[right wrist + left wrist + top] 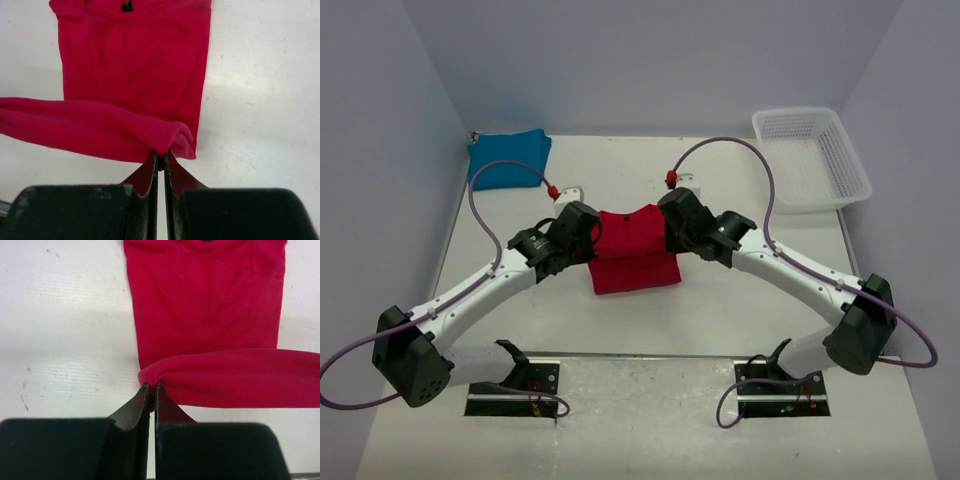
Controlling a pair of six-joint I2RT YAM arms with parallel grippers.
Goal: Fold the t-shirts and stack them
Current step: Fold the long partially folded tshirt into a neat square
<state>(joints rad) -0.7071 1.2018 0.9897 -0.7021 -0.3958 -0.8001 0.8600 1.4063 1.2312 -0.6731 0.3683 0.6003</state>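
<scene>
Your red t-shirt (633, 250) lies in the middle of the tabletop (720, 310), collar toward the far edge, with a rolled fold held across its width over the flat cloth that runs up to the collar. From above you cannot see either grip. The two wrists cover the shirt's left and right sides, and only the lower part and the strip between them show.

The wrist cameras settle it. Your left gripper (151, 386) has its jaws pressed together on the left end of that fold, where the cloth puckers at the tips. Your right gripper (161, 154) is clamped the same way on the right end, where the fabric bunches into small wrinkles. The fingers hide how much cloth sits between them. The fold hangs clear of the layer beneath.

In the left wrist view the fold runs off the right edge, and in the right wrist view off the left, so neither shows its full span. The collar is cut off at the top in both. The dark neck label (127, 6) shows only as a clipped patch.

The teal-blue t-shirt (508, 158) sits folded at the far left corner, well apart from the red one, with the left arm's cable (510, 162) crossing it. A white mesh basket (797, 112) stands at the far right corner.
</scene>
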